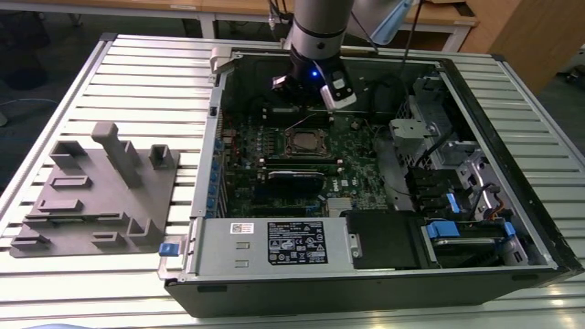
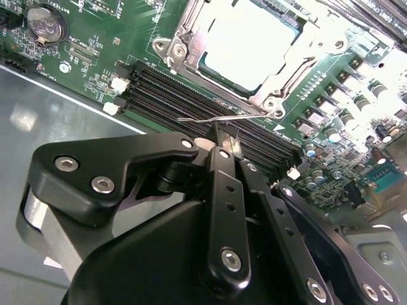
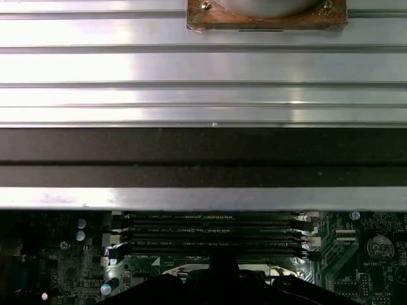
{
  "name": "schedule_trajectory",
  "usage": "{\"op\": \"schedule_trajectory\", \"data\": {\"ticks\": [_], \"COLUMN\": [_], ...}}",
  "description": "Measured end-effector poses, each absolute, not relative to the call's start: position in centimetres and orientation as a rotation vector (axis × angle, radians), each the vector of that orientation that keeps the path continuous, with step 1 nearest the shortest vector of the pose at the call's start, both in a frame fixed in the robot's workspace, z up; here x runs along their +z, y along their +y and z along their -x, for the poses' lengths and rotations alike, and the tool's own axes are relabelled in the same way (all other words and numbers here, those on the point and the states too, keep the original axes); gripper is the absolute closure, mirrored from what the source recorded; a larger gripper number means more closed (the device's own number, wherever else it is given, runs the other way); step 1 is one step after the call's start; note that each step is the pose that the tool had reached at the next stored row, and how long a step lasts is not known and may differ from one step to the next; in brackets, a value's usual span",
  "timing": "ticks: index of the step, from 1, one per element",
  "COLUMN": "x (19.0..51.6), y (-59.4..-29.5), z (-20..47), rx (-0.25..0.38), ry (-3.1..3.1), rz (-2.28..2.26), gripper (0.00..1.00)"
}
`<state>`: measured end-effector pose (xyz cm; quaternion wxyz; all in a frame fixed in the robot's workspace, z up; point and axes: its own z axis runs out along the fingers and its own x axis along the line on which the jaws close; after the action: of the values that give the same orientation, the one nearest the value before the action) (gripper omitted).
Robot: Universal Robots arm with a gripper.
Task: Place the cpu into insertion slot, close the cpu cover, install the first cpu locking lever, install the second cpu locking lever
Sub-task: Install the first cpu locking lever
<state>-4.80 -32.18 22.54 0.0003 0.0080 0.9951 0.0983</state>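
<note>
The cpu (image 2: 248,41) sits seated in the insertion slot (image 2: 273,101), its pale metal top framed by the cpu cover (image 2: 186,25), which lies down flat around it. The gripper (image 2: 220,135) hangs low inside the open computer case (image 1: 210,233) on the tabletop (image 1: 137,68). Its fingers are drawn together and their tips are right at the thin wire locking lever (image 2: 200,119) that reaches out over the black memory slots (image 2: 172,95). Whether the wire is pinched between the pads or only pressed by them cannot be told.

The lever looks unlatched, so the work appears to be at the lever stage. The main risk is slip. The wire is thin and springy, and if the tips ride off it, it could snap back up and leave the cover unclamped. A push angled off the lever's swing could bend the wire or miss its catch. The tips are also close to the memory slots and the green motherboard (image 2: 95,38), so a descent too deep could scrape them.
</note>
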Motion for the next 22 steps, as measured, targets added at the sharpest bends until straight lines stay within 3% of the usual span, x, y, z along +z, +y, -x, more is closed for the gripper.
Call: {"op": "schedule_trajectory", "data": {"ticks": [22], "x": [21.66], "y": [-32.39], "z": [4.14], "rx": [0.309], "ry": [3.126], "rz": [-0.025], "gripper": [0.89]}}
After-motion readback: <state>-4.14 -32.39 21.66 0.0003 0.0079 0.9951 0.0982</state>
